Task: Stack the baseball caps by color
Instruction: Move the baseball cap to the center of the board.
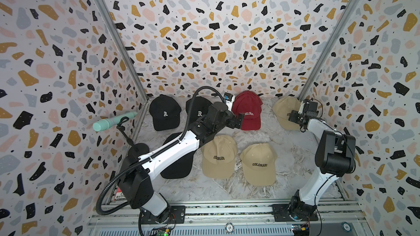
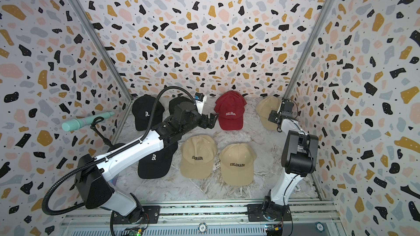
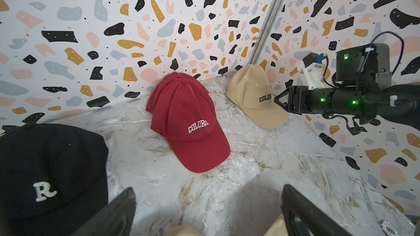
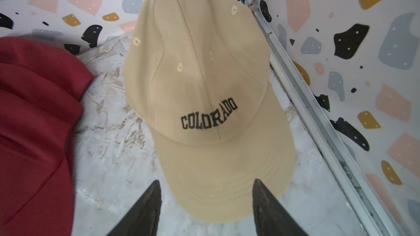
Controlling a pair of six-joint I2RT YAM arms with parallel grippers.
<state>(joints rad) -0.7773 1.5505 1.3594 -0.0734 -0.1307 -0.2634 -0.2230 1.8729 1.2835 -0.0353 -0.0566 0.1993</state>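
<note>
Dark red caps (image 1: 248, 110) (image 3: 188, 119) lie nested in one stack at the back middle. My left gripper (image 1: 239, 121) (image 3: 208, 191) hangs open just left of that stack, holding nothing. Two black caps (image 1: 165, 112) (image 1: 198, 107) sit at the back left. A third black cap (image 2: 156, 160) lies under my left arm. Two tan caps (image 1: 219, 155) (image 1: 259, 163) lie side by side at the front middle. Another tan cap (image 1: 283, 110) (image 4: 200, 87) lies in the back right corner. My right gripper (image 1: 294, 116) (image 4: 206, 183) is open over its brim, one finger on either side.
A teal bottle-like object (image 1: 111, 122) on a black stand juts out from the left wall. A small white camera mount sits on my left gripper, between the black and red caps. Patterned walls close in three sides. A metal rail (image 1: 227, 210) with the arm bases runs along the front.
</note>
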